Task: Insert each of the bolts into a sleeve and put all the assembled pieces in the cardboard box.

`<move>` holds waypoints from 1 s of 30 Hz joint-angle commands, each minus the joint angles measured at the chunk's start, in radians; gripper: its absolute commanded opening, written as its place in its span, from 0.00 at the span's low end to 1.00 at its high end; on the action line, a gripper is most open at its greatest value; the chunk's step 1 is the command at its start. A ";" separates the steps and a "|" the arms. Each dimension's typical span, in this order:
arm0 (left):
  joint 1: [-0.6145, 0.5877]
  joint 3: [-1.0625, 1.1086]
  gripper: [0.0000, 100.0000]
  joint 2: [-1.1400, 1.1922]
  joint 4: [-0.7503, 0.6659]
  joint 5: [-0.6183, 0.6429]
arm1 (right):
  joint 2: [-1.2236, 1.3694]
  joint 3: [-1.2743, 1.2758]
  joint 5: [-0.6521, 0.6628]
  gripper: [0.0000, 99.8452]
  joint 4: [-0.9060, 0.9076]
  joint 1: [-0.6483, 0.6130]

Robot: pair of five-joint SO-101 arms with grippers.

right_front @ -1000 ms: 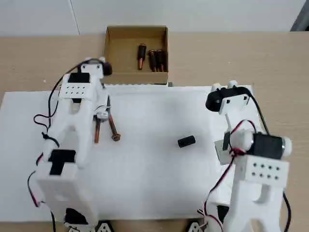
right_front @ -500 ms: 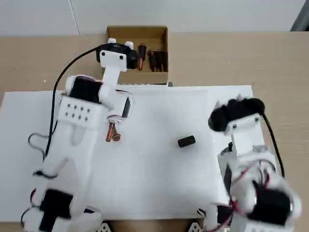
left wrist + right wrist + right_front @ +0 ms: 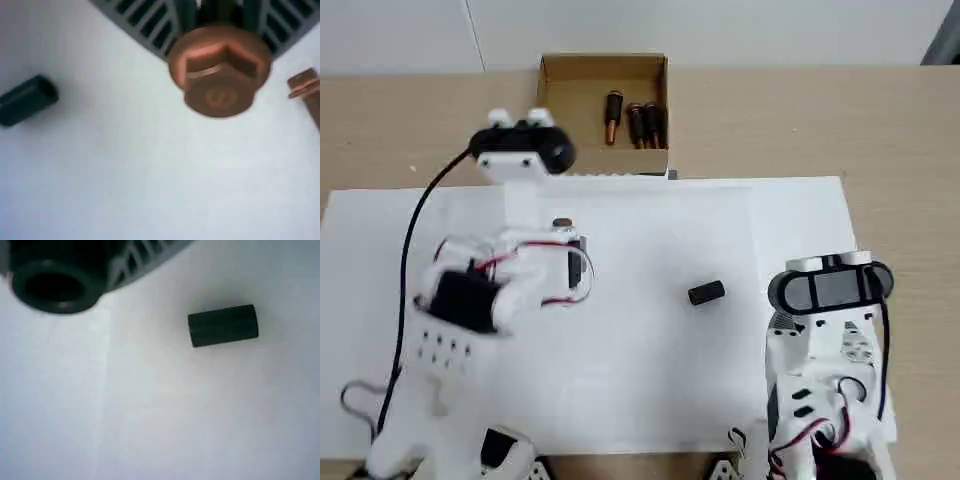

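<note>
My left gripper [image 3: 220, 17] is shut on a copper bolt [image 3: 220, 75], whose hex head faces the wrist camera above the white sheet. A second bolt [image 3: 306, 89] lies on the sheet close by. In the high view a copper bolt head [image 3: 561, 223] peeks out beside the left arm. My right gripper [image 3: 75, 265] is shut on a black sleeve [image 3: 54, 286] with its open end toward the camera. Another black sleeve [image 3: 706, 293] [image 3: 222, 325] [image 3: 27, 100] lies loose mid-sheet between the arms. The cardboard box [image 3: 552, 110] at the back holds three assembled pieces [image 3: 638, 122].
A white sheet [image 3: 650, 380] covers the wooden table [image 3: 820, 110] under both arms. The left arm's body [image 3: 470, 300] hangs over the sheet's left half and the right arm [image 3: 830, 290] over its right front corner.
Both arms have drawn back toward the front of the table and risen. The left arm has lifted a bolt off the sheet. The loose sleeve has not moved.
</note>
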 commanded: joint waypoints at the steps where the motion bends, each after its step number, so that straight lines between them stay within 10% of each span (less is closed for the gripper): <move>1: 0.000 0.136 0.00 -0.166 -0.137 0.044 | -0.087 0.081 -0.014 0.00 -0.088 -0.010; 18: 0.008 0.769 0.00 -0.876 -0.552 0.041 | -0.090 0.304 -0.186 0.00 -0.374 -0.558; 30: 0.101 0.799 0.00 -1.059 -0.580 0.219 | -0.090 0.419 -0.183 0.00 -0.506 -0.800</move>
